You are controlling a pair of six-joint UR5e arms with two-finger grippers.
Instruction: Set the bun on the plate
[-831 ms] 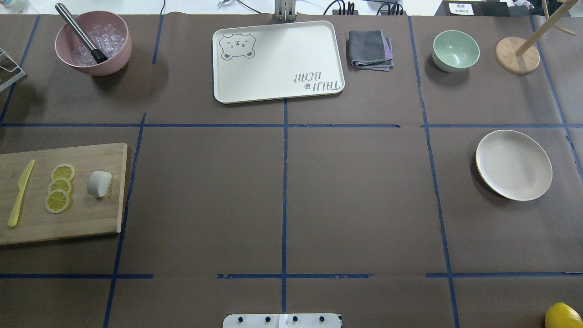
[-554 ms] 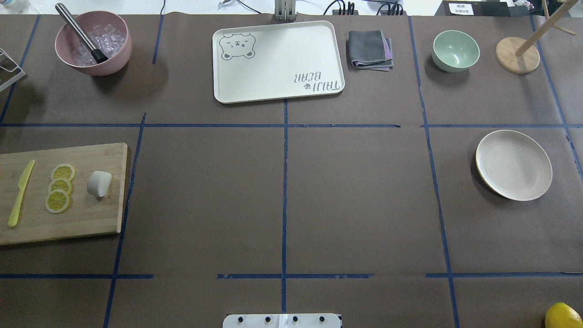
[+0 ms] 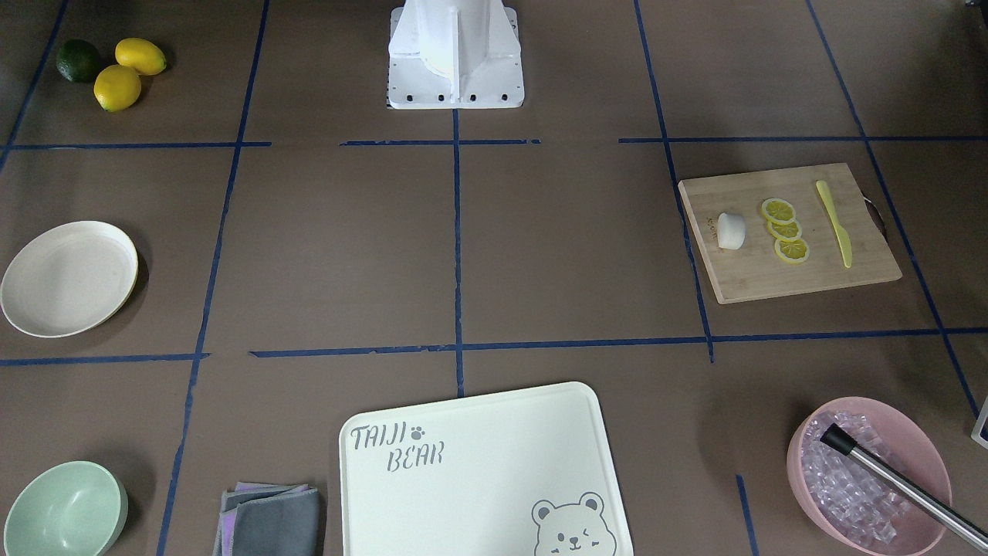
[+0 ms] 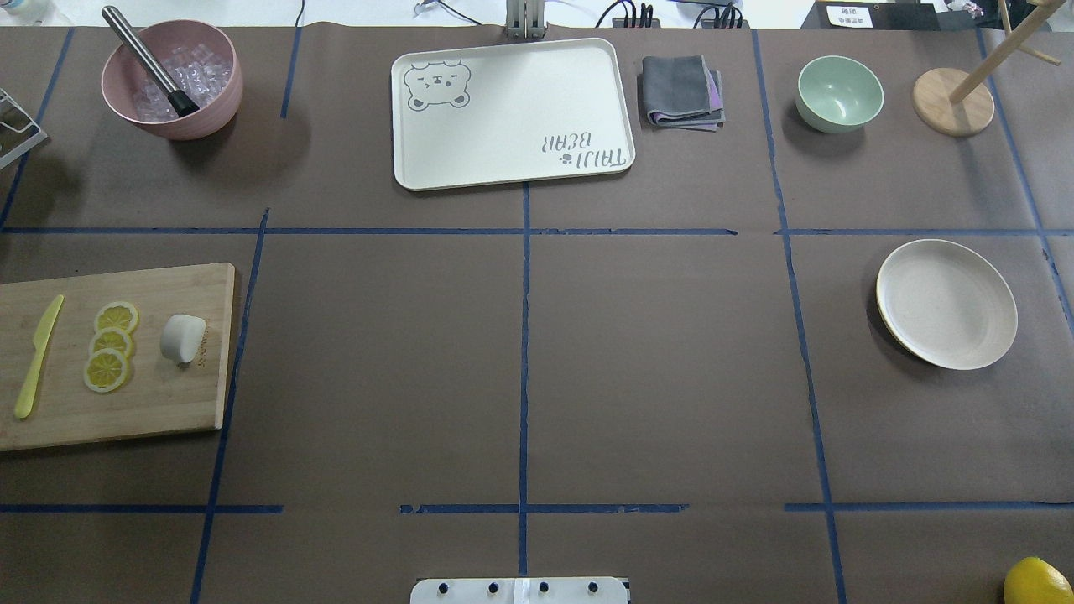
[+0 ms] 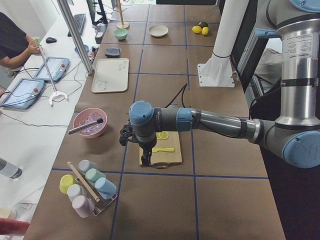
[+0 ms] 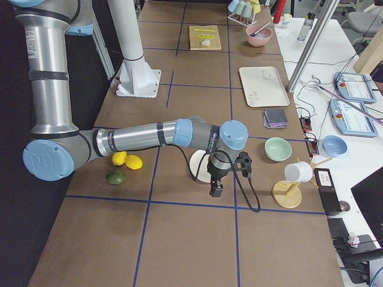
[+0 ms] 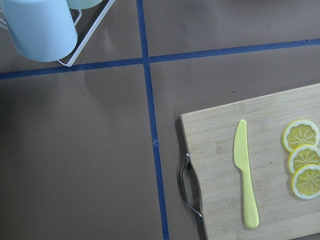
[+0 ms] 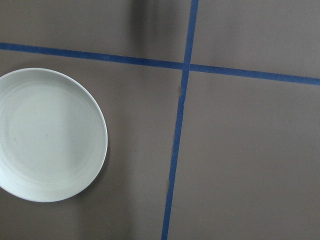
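The table (image 4: 654, 361) is covered in matte brown paper crossed by blue tape lines. A rectangular wooden board (image 4: 159, 403) with pale grain lies on the robot's left. A round, shallow, smooth cream plate (image 4: 946, 304) sits well apart from it on the right. The left claw (image 5: 145, 159) hangs over the board and the right claw (image 6: 215, 190) over the plate. Only the side views show them, so I cannot tell whether their fingers are apart or together. The bun (image 4: 182, 338), a smooth white lump with one flat end, rests on the board just beside three lemon slices (image 4: 109, 346). In the overhead view nothing has shifted since the earlier frames.
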